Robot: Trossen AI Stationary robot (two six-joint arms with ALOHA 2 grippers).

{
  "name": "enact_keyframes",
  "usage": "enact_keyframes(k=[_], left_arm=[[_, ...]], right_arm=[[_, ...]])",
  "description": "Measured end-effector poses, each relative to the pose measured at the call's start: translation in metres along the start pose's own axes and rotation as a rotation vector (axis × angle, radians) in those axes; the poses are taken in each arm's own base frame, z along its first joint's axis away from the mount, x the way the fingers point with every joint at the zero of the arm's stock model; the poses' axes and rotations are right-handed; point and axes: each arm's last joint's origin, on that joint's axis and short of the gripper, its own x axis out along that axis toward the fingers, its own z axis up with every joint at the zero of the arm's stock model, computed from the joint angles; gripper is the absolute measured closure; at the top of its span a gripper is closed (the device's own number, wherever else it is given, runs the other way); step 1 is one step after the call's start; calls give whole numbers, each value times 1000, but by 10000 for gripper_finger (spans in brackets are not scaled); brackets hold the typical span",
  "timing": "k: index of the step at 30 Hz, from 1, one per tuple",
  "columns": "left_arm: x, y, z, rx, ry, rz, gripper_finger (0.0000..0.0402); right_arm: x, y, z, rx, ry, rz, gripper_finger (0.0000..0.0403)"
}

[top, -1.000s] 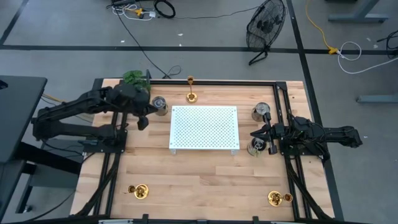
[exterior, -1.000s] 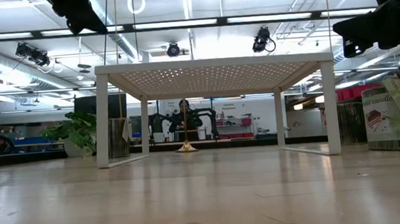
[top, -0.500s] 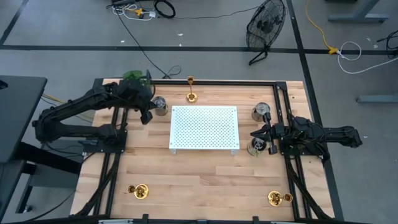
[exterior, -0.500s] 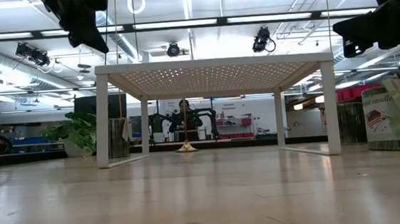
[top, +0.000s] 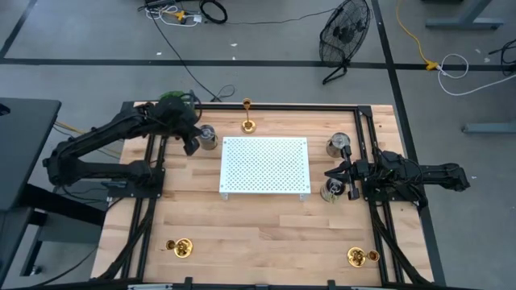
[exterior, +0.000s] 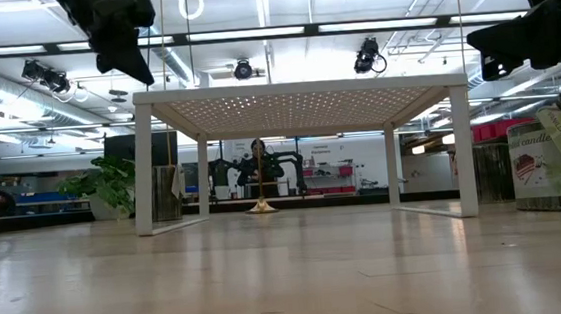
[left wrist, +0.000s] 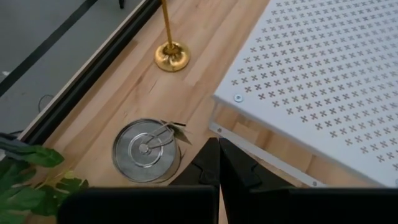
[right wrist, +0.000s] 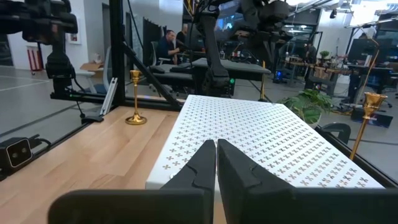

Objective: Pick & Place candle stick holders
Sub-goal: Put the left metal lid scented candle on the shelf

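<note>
Above the table's far-left corner, the left tool, fingers together, hovers beside a silver tin.

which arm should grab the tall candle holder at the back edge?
Left, probably. The left gripper hovers by the silver tin, close to the tall candle holder, which also shows in its wrist view. The right gripper sits across the white perforated stand, farther away.

The wooden table carries a white perforated stand, three brass holders (one tall) and tins.
</note>
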Motion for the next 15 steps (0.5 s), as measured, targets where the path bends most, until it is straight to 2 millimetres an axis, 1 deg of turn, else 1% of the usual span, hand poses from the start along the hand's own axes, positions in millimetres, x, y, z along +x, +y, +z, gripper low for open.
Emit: enact_keyframes(k=[7,11,15], left_arm=[[15,5,3,8,57,20,393],[25,11,4,-9,94,53,366],[34,17,5,-30,127,99,329]], right_arm=[[0,0,0,0,0,0,382],[0,0,0,0,0,0,382],[0,0,0,0,0,0,382]])
